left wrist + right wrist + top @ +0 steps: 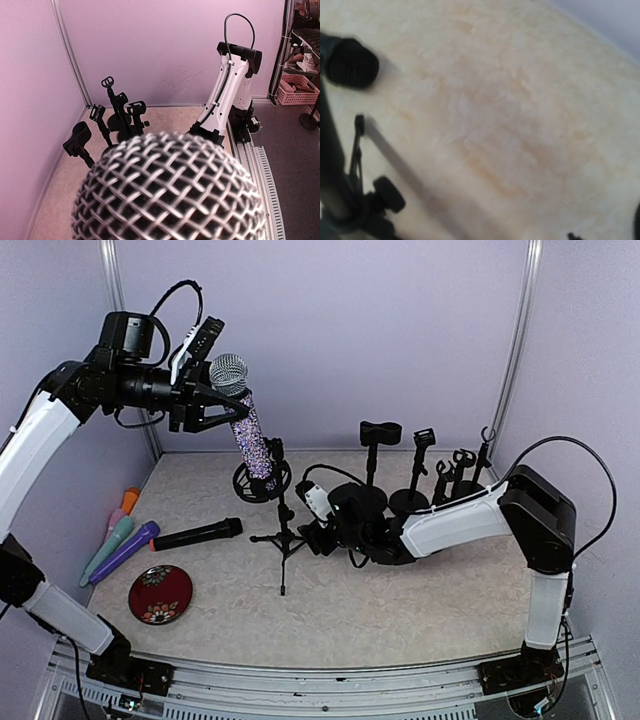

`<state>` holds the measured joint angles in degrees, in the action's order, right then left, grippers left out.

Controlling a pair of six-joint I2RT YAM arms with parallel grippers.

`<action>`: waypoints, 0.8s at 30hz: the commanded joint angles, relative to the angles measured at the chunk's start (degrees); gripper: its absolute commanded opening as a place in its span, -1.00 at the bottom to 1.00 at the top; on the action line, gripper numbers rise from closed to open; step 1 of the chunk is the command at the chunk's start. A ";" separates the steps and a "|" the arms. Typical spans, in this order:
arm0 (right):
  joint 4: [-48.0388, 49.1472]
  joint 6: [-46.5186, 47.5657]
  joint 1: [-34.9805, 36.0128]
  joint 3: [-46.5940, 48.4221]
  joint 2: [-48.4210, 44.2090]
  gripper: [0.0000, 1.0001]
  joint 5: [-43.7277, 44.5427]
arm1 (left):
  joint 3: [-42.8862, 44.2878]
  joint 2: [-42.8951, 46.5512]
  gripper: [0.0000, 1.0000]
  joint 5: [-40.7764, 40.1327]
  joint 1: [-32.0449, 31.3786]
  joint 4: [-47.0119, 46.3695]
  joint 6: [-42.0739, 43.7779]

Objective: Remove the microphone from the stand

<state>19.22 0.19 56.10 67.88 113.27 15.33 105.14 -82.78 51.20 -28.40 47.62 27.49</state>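
We see left gripper (222, 405) clamping glittery mesh-domed microphone (253, 442); right gripper (316, 536), opening unclear, has thin black tripod stand (282, 525) at 9 o'clock.

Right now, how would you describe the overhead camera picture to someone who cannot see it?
The left pincer holds a glittery microphone tilted above the table, its lower end near a tripod stand. The right pincer reaches low beside that stand. A black microphone and red dish lie on the table.
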 commanded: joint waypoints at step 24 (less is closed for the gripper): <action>2.30 8.04 0.48 10.08 3.76 0.52 0.79 | 7.41 5.08 -0.08 0.57 3.69 -5.65 -3.90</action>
<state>22.02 6.85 56.10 78.50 114.52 10.81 108.79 -80.42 52.10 -27.55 43.42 22.57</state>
